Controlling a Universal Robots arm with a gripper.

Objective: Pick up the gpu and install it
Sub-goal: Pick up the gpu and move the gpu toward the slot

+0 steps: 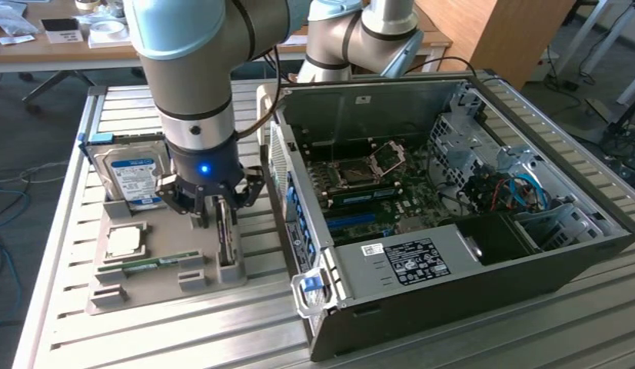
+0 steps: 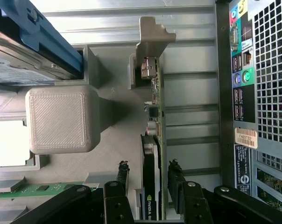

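Pickup barely begun: black claw gripper (image 1: 215,211) straddles the thin green circuit-board gpu (image 2: 152,140), jaws spread and not yet pinching, card on edge in its grey plastic holder tray (image 1: 154,290) just beside the open black computer case (image 1: 451,315); lift and install undone.
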